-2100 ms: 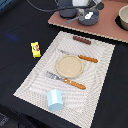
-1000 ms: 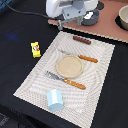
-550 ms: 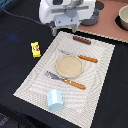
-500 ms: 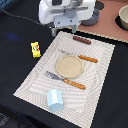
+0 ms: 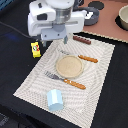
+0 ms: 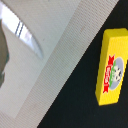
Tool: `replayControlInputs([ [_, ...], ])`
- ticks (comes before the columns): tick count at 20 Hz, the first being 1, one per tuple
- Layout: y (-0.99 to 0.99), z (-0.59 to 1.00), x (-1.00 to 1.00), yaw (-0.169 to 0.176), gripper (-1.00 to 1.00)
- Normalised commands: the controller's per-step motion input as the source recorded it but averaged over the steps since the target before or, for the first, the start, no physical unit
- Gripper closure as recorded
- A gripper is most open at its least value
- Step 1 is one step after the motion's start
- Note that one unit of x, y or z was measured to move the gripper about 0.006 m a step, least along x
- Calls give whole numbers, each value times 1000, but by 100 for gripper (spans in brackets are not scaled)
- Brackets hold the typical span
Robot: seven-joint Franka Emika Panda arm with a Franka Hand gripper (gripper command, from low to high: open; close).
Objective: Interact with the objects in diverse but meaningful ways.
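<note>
In the exterior view my white gripper (image 5: pixel 55 41) hangs over the far corner of the striped placemat (image 5: pixel 95 87), on the exterior view's left. Its two dark fingertips stand apart with nothing between them. The yellow box with a red-green label (image 5: pixel 36 48) lies on the black table just beside the mat, a little to the left of the gripper. It also shows in the wrist view (image 6: pixel 114 67), lying flat off the mat's edge. The dark brown sausage (image 5: pixel 81 40) lies at the mat's far edge. The pale blue rounded-top block (image 5: pixel 55 100) stands near the middle of the mat's near edge.
A tan round plate (image 5: pixel 69 66) sits mid-mat, with an orange-handled knife (image 5: pixel 84 58) behind it and an orange-handled fork (image 5: pixel 66 80) in front. A brown board (image 5: pixel 107 20) with a grey dish and a bowl (image 5: pixel 123 16) lies at the back right.
The gripper has moved from the back right toward the exterior view's left and lower, and now stands over the mat's corner near the yellow box. The objects have not moved.
</note>
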Motion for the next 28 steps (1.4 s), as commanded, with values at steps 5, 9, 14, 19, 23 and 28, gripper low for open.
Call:
replayControlInputs([
  [5,-42,-195,-1000,-25,-100],
  [9,23,-194,-995,0,-100],
  [14,303,-173,-924,0,-100],
  [19,272,-250,-779,0,-100],
  [23,214,-309,-769,0,-100],
  [28,76,-346,-691,0,-100],
])
